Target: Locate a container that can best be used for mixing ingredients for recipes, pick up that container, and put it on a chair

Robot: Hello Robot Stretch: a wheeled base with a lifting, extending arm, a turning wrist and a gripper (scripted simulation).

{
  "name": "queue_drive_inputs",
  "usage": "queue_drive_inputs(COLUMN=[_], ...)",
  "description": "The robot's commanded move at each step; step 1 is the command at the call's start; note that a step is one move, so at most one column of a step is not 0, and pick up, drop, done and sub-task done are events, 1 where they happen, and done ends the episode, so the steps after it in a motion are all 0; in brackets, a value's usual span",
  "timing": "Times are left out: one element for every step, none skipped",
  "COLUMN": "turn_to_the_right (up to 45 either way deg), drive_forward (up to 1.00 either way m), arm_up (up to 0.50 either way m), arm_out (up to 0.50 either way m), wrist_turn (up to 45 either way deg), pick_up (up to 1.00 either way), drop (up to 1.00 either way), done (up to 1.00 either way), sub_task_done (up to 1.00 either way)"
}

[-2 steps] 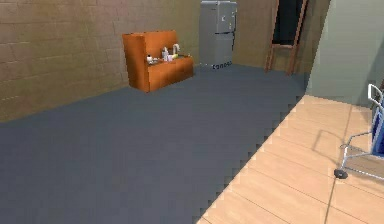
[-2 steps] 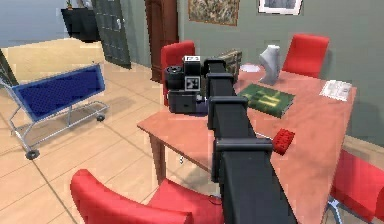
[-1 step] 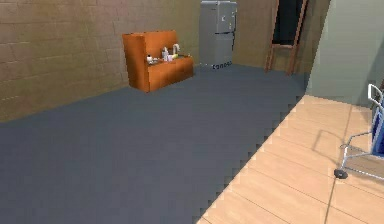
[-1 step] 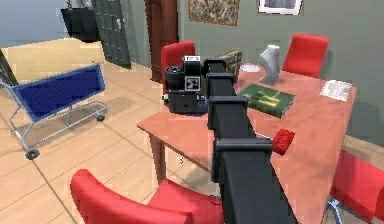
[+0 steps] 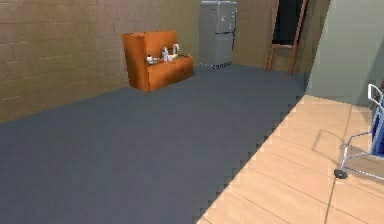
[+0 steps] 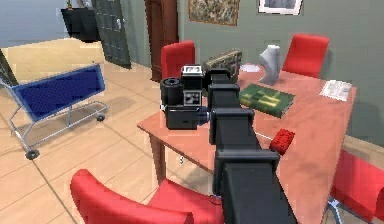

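the jaws sit centre left in the arm side view, by the table's [image 6: 320, 130] left edge; whether they are apart, together or hold anything cannot be told. red chairs [image 6: 178, 55] ring the table. upper middle of the forward view, pale things [image 5: 170, 53] on an orange cabinet [image 5: 145, 62] are too small to name as the mixing container.

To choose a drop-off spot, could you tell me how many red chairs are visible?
4 chairs: one and another behind the table, one bottom left, one at right edge; the arm may hide more.
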Motion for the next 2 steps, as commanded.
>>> queue_drive_inputs(turn_to_the_right=[0.0,0.0], drive_forward=[0.0,0.0], arm_up=[-0.3,-0.5], arm_out=[0.0,0.0], wrist_turn=[0.0,0.0], pick_up=[0.0,0.0], drop=[0.0,0.0], done=[0.0,0.0], sub_task_done=[0.0,0.0])
